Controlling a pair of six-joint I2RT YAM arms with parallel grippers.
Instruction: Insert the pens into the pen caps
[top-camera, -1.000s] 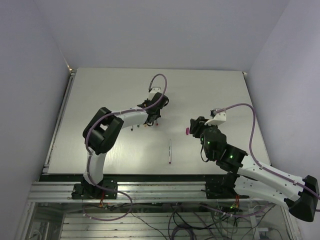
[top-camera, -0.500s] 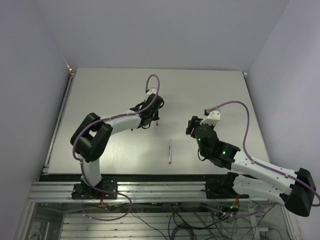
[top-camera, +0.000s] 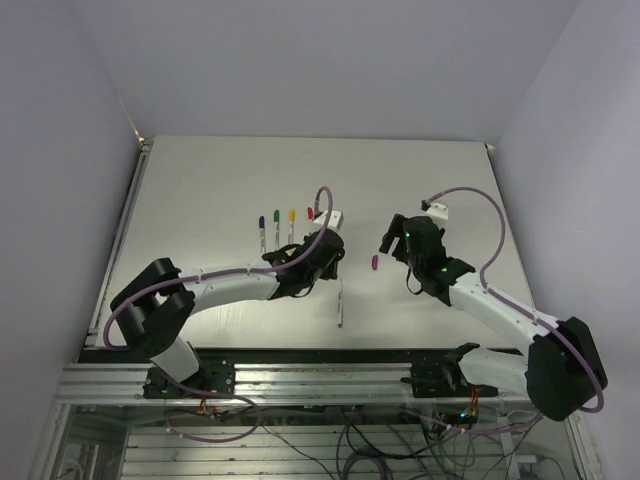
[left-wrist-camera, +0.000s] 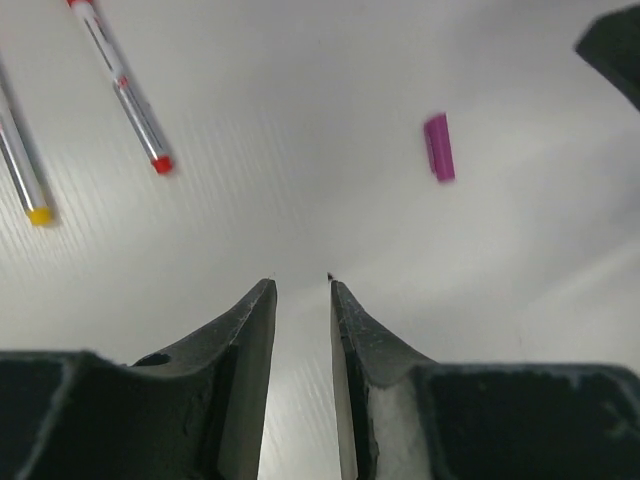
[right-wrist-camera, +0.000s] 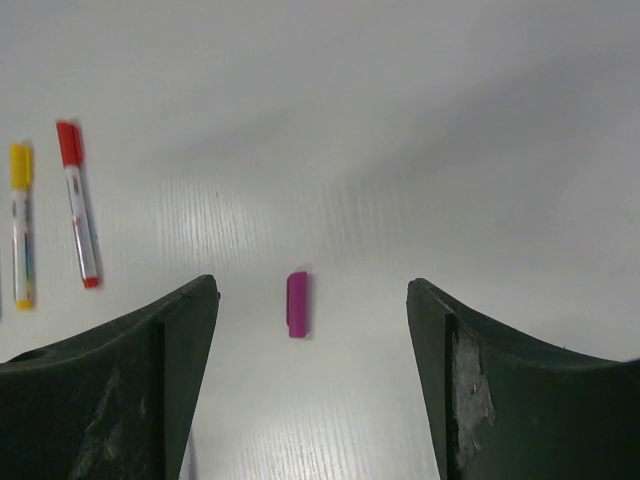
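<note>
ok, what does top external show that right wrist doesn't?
Only top external: the thin grey pen with a blue cap, the thin grey pen with a green cap, and the capless grey pen in full, lying apart nearer the arm bases. Only right wrist: the right tool close up, fingers wide apart. Both: the stubby magenta plastic cap lying loose on the white table, the yellow-capped pen and the red-capped pen.

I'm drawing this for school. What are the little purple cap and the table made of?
The purple cap looks like smooth, matte plastic: even colour, crisp moulded edges. The table looks like a whitish sheet with fine ribbed lines and a soft sheen, maybe corrugated plastic; I can't be sure.
</note>
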